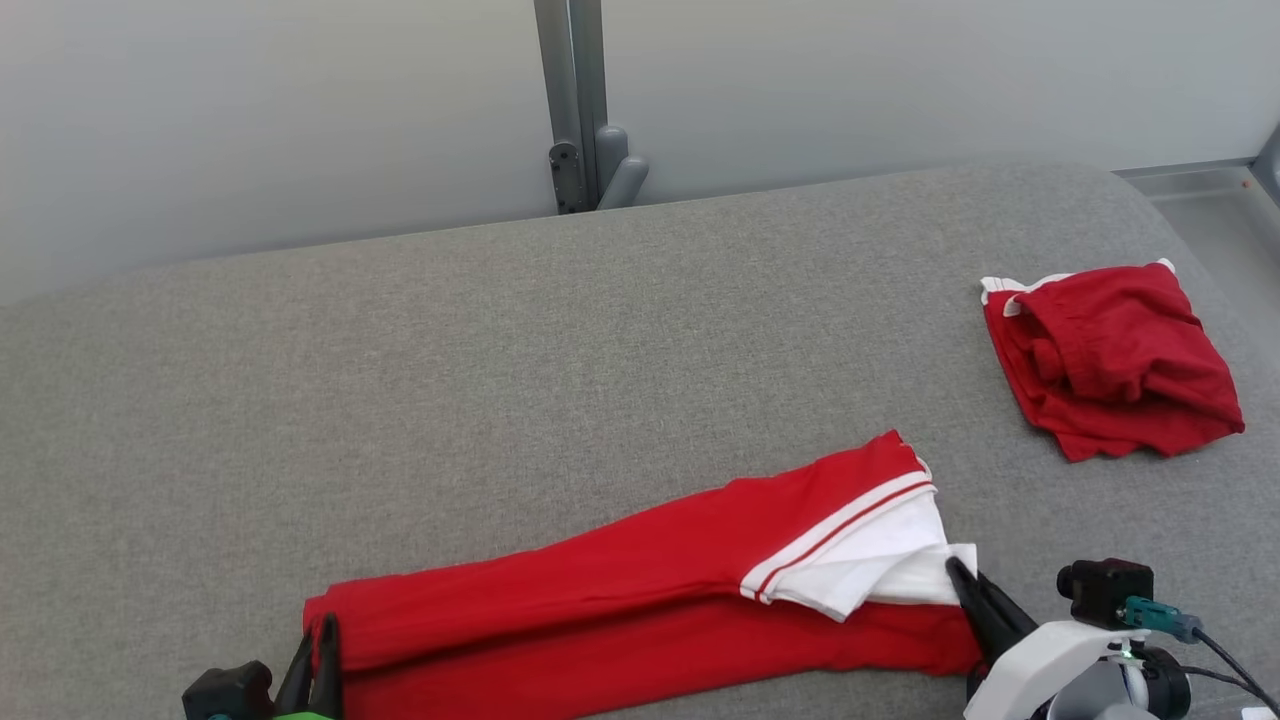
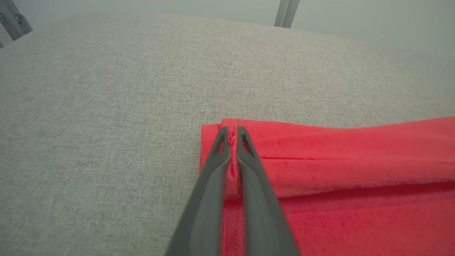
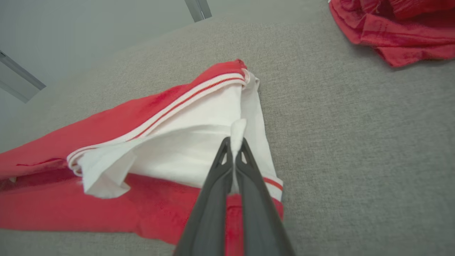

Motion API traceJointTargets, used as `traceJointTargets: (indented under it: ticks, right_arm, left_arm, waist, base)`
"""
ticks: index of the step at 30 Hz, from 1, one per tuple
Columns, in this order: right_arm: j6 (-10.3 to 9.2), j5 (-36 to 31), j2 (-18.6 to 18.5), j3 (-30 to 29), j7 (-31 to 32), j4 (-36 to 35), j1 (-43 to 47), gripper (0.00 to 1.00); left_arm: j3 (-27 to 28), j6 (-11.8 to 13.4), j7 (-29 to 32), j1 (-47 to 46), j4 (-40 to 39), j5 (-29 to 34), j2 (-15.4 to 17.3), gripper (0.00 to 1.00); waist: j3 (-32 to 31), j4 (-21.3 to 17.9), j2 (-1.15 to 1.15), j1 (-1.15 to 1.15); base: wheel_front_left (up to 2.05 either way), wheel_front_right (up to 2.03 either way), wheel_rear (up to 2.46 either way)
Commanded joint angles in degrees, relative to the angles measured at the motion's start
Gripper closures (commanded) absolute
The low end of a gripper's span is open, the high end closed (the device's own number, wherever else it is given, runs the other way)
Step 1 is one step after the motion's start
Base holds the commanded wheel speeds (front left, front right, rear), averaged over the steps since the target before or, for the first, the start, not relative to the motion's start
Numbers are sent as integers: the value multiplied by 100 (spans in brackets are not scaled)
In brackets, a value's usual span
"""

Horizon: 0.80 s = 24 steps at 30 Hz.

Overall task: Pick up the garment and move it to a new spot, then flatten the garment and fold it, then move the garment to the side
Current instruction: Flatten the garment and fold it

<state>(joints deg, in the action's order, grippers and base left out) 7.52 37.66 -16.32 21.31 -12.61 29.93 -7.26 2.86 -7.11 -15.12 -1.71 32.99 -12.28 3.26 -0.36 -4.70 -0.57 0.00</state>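
The left gripper (image 1: 318, 632) (image 2: 231, 134) has its two long dark fingers (image 2: 212, 174) pressed almost together, leaving only a thin slit between them. A fold of the long red cloth garment (image 1: 600, 590) (image 2: 355, 153) is nipped in that slit, at the garment's left end close to its corner. The right gripper (image 1: 956, 572) (image 3: 234, 143) is closed tight as well, its fingers (image 3: 213, 199) pinching a small upright tuft of white fabric at the garment's right end. There a white panel (image 3: 199, 131), edged with a thin red stripe, is turned back over the red cloth. The garment is doubled lengthwise and lies along the near part of a broad grey woven-fabric surface (image 1: 500, 380), stretched out between the two grippers. Its right end sits a little farther from the robot than its left. Well apart from it, toward the far right of the surface, lies a crumpled red cloth bundle with a white edge (image 1: 1110, 360) (image 3: 401, 32). Behind the surface, a grey metal post (image 1: 575, 100) rises against a pale wall.
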Motion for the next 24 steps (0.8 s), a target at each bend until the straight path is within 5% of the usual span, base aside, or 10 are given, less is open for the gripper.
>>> traceJointTargets:
  ticks: [1,2,3,13,24]
  right_arm:
    - [-7,-75,11,-35,72,56,101,100]
    - [-7,-91,18,-91,62,89,117,20]
    - [-7,-109,36,-172,31,113,118,0]
    - [-6,-645,171,-832,-223,-240,79,0]
    - [-6,-1202,474,-1205,-91,211,-81,0]
  left_arm:
    - [33,24,0,96,-59,68,17,42]
    - [50,55,0,112,-99,76,9,0]
    - [77,99,0,130,-174,94,3,0]
    - [307,563,-1,594,-1150,434,-26,0]
    - [55,662,-1,690,-1307,459,-25,0]
  waist:
    - [4,4,57,0]
    - [9,10,57,0]
    - [13,19,57,0]
    - [30,110,57,0]
    - [38,518,57,0]
  base:
    - [0,0,0]
    - [0,0,0]
    - [0,0,0]
    - [0,0,0]
    - [0,0,0]
